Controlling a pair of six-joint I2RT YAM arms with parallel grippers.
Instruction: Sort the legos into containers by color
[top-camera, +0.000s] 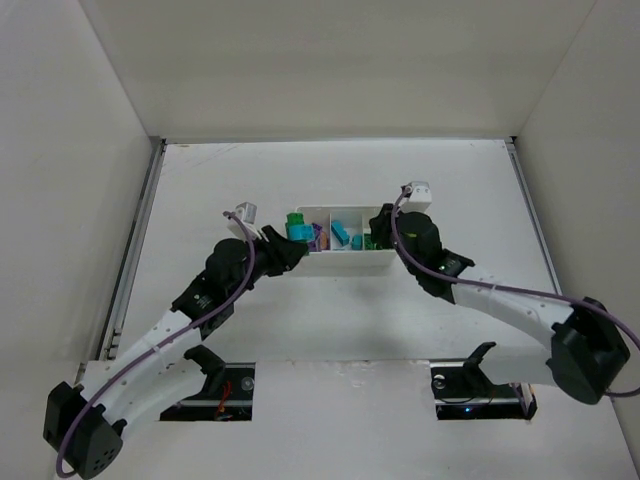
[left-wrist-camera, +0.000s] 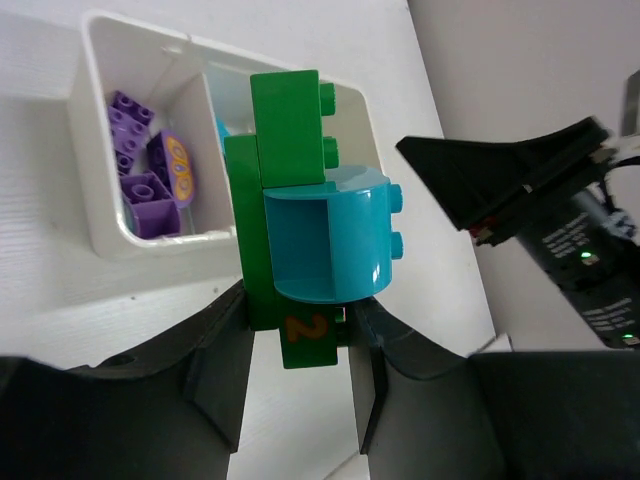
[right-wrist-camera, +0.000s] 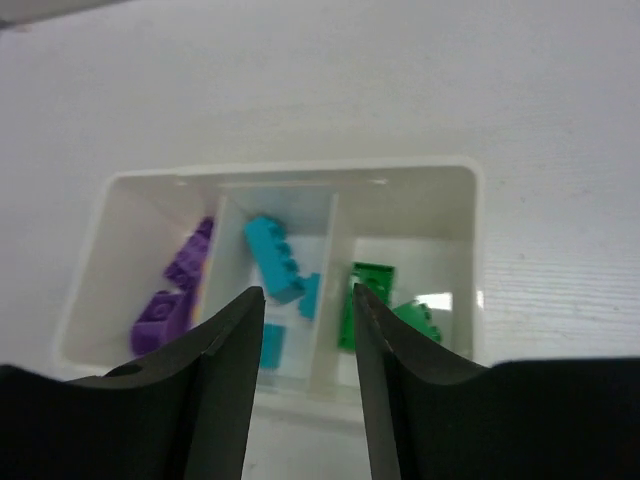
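Observation:
My left gripper (left-wrist-camera: 298, 322) is shut on a joined stack (left-wrist-camera: 300, 200) of green bricks with a cyan rounded brick; the lowest green piece carries an orange "2". In the top view the left gripper (top-camera: 297, 241) holds this stack (top-camera: 297, 226) over the left end of the white three-compartment tray (top-camera: 345, 268). My right gripper (right-wrist-camera: 307, 295) is open and empty above the tray (right-wrist-camera: 300, 170), at its right end in the top view (top-camera: 379, 223). The tray holds purple bricks (right-wrist-camera: 175, 290) on the left, cyan bricks (right-wrist-camera: 272, 258) in the middle and green bricks (right-wrist-camera: 375, 275) on the right.
The tray's left compartment with purple bricks (left-wrist-camera: 130, 130) lies to the left of the held stack in the left wrist view. The right arm's black gripper (left-wrist-camera: 520, 180) shows close on the right of that view. White walls enclose the table on three sides.

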